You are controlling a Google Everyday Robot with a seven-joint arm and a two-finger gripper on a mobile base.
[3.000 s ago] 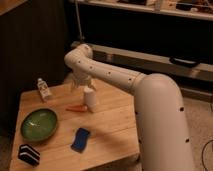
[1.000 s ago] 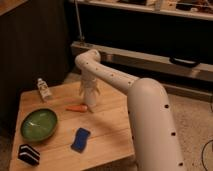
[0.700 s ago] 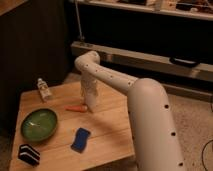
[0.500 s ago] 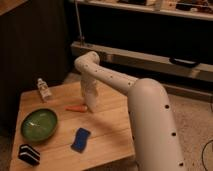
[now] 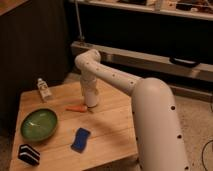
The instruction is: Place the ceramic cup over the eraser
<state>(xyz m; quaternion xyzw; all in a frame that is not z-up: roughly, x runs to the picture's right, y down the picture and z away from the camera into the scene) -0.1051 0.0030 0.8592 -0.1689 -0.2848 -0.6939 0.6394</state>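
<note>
Your gripper (image 5: 90, 94) is at the ceramic cup (image 5: 92, 101) near the green bowl (image 5: 39, 124), and I cannot tell its hold, so grab firmly before lifting toward the eraser (image 5: 28, 154).

On the light tan wooden bench (image 5: 114, 126), the white gripper (image 5: 90, 95) and plain white ceramic cup (image 5: 91, 102) stand mid-bench toward the back edge, beside an orange stick (image 5: 76, 108), with a green bowl (image 5: 39, 123), a blue pad (image 5: 80, 139) and the black, white-striped eraser (image 5: 28, 154) toward the front left corner.

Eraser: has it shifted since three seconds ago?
No. The eraser stays at the table's front-left corner near the green bowl; the hand hangs by the orange piece.
</note>
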